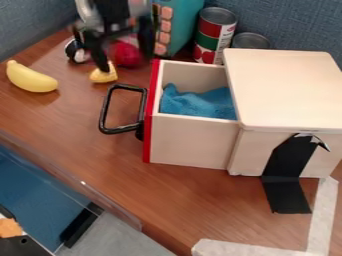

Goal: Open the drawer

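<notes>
Hand [127, 62]: hangs down near the top edge, left of centre, partly blurred; released, with a gap between the two fingers.
Red round thing [124, 55]: just behind the hand, partly hidden by it.
Yellow piece [103, 77]: on the table [80, 145], right below the hand's left-side fingertip in the view.
Black-and-white round thing [75, 52]: just left of the hand, too blurred to name.
Black handle [107, 112]: below the hand and apart from it, fixed to the red drawer front.
Drawer [194, 142]: below and right of the hand; stands open, slid out of the wooden box [287, 90], red front toward the left.
Blue cloth [200, 102]: inside the drawer, crumpled, right of and below the hand.
Teal box [187, 20]: upright, right of the hand, with pinkish squares down one side.
Cans: right of the hand, behind the wooden box; one red and green [216, 32], one lower and mostly hidden [252, 40].
Banana [31, 79]: well to the left of the hand.
Black tape [287, 170]: far below and right of the hand, running from the wooden box's side onto the table.
</notes>
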